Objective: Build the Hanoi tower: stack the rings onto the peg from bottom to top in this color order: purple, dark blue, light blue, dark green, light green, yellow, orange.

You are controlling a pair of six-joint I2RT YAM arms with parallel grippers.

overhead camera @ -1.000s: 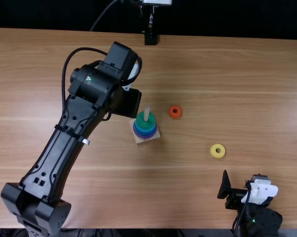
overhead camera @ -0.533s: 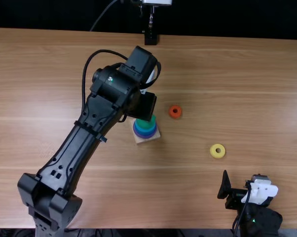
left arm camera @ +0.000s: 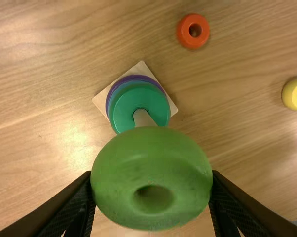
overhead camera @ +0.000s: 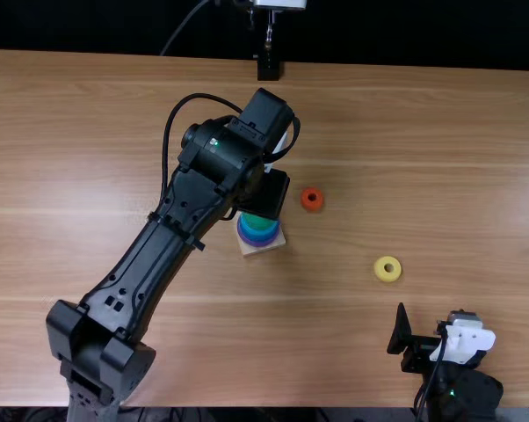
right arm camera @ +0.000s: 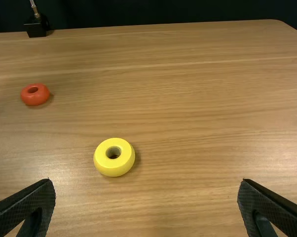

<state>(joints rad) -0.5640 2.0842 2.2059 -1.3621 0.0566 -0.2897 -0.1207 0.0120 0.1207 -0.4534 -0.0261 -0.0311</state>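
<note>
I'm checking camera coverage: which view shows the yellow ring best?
The right wrist view, where the yellow ring is large and whole. The top view shows it whole but small, the left wrist view cut off.

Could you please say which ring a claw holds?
The light green ring, clamped in the left claw; the orange ring and yellow ring lie on the wooden table, others around the pale peg.

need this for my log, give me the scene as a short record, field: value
peg: purple ring lowest, blue above, dark green ring on top
separate blue rings: cannot tell
left tool: closed on light green ring, near the peg
right tool: open, empty
loose on table: orange ring, yellow ring
</note>
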